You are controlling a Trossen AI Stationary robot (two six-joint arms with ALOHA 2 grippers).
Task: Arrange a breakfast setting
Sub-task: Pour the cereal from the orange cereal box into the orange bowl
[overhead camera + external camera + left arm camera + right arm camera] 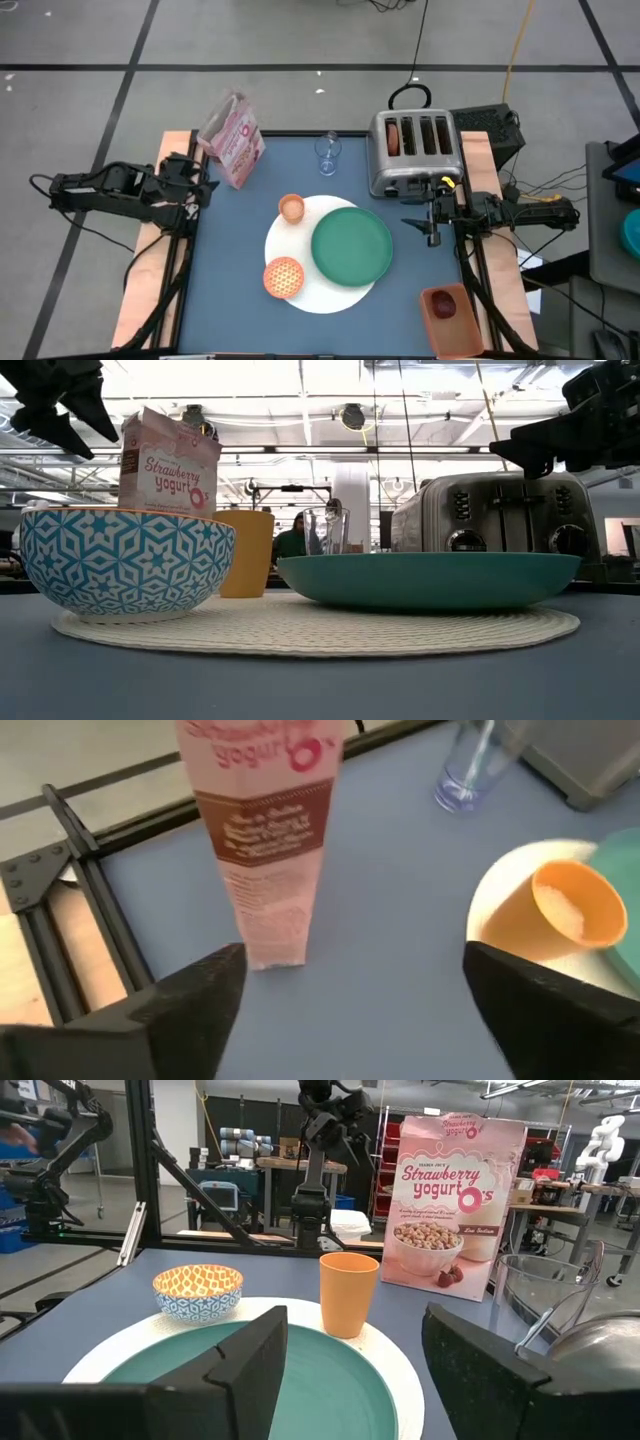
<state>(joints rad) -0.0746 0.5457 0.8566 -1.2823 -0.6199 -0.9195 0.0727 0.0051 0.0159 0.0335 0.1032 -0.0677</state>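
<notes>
Now left gripper (205, 187) spread wide, empty, near cereal box (232, 138). Right gripper (425, 226) half open, nothing held, beside toaster (415, 152). Plate (352, 245), cup (291, 208), bowl (283, 277) on white mat (325, 296); glass (328, 152) behind.

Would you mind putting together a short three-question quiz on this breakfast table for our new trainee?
1. True or false: the green plate lies on the white placemat.
2. Which item stands nearest the left end effector?
A. toaster
B. cereal box
C. clear glass
3. Fill in: the orange cup stands on the placemat's edge, while the patterned ____ sits at the near edge.

Key
1. True.
2. B: the box stands upright just ahead of the open left end effector, not held.
3. Bowl.
</notes>
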